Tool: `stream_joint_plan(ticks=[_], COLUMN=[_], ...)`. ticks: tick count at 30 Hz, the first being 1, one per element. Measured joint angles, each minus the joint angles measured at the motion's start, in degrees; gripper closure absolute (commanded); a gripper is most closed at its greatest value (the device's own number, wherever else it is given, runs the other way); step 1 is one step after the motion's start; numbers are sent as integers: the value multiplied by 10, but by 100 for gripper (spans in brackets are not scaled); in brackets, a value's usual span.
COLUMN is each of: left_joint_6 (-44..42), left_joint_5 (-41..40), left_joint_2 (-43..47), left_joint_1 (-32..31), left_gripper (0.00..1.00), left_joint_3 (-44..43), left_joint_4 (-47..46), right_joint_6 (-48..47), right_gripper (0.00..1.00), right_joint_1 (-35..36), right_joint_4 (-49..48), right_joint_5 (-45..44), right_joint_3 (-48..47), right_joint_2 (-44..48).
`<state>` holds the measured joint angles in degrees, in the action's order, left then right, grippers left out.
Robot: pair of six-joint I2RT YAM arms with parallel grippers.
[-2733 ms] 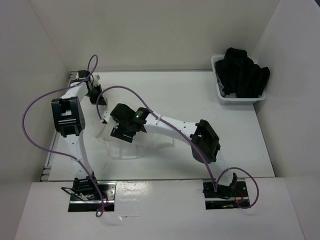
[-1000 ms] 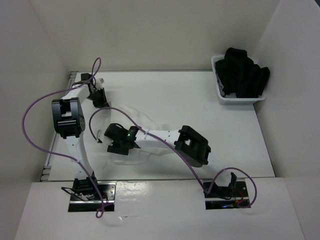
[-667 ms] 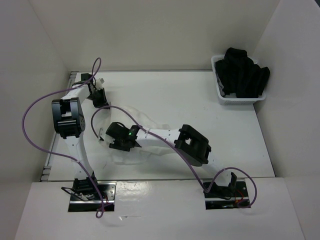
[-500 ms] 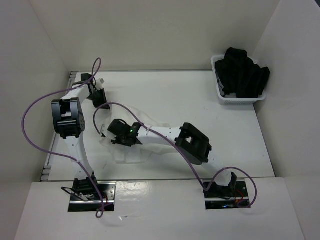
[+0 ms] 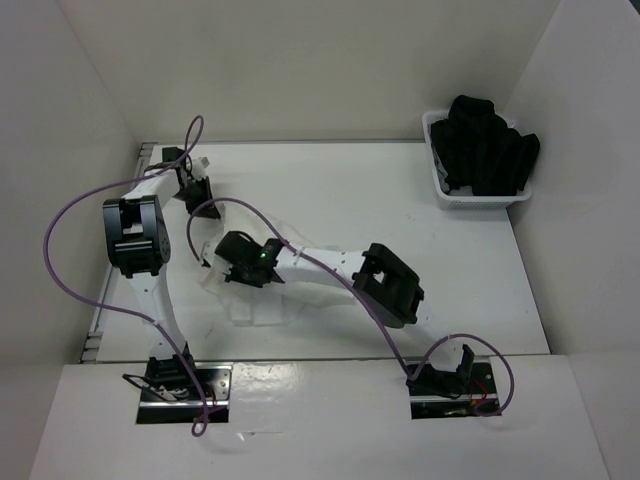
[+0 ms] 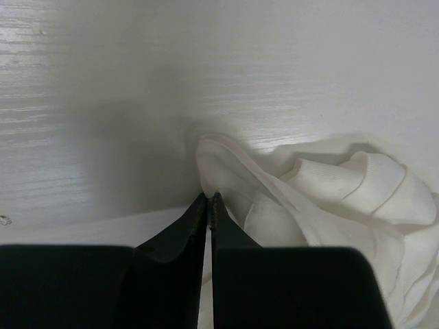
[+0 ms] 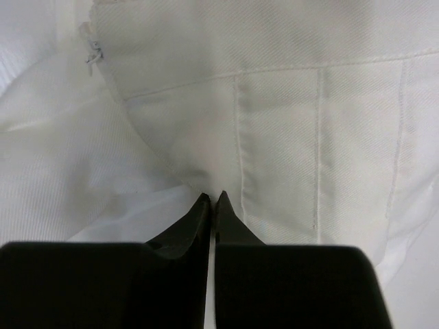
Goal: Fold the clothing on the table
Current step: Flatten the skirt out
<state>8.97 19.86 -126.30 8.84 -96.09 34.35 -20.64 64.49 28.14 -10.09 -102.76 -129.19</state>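
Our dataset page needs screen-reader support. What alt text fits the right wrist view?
The right gripper, jaws shut, pinches a fold of the white clothing, which fills the frame with straight stitched pleats running vertically. A small zipper pull shows at upper left.

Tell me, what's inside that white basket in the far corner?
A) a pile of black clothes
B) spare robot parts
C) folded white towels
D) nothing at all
A: the white basket is heaped with bulky black clothes that rise above its rim.
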Motion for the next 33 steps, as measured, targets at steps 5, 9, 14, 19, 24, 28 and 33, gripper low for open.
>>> stream_joint_plan(ticks=[5, 9, 14, 19, 24, 28, 33], left_joint_6=[-2, -13, -26, -42, -52, -62, -75], left_joint_5=[2, 3, 9, 15, 27, 35, 40], left_joint_2=[3, 9, 21, 30, 32, 32, 34], left_joint_1=[0, 0, 0, -9, -25, -31, -34], left_gripper=[91, 91, 92, 92, 92, 91, 70], left_joint_3=[6, 17, 35, 49, 53, 54, 54], left_joint_4=[-1, -3, -8, -8, -2, 1, 5], right_joint_6=[17, 44, 68, 83, 88, 88, 92], right_gripper=[100, 100, 99, 99, 99, 99, 99], right_joint_1=[-25, -98, -228, -330, -348, -357, -395], right_joint_4=[50, 76, 82, 96, 101, 100, 88], right_joint_5=[35, 90, 129, 147, 155, 155, 150], right_joint_3=[-88, -193, -230, -206, -146, -107, -71], right_joint_2=[0, 1, 19, 21, 21, 21, 21])
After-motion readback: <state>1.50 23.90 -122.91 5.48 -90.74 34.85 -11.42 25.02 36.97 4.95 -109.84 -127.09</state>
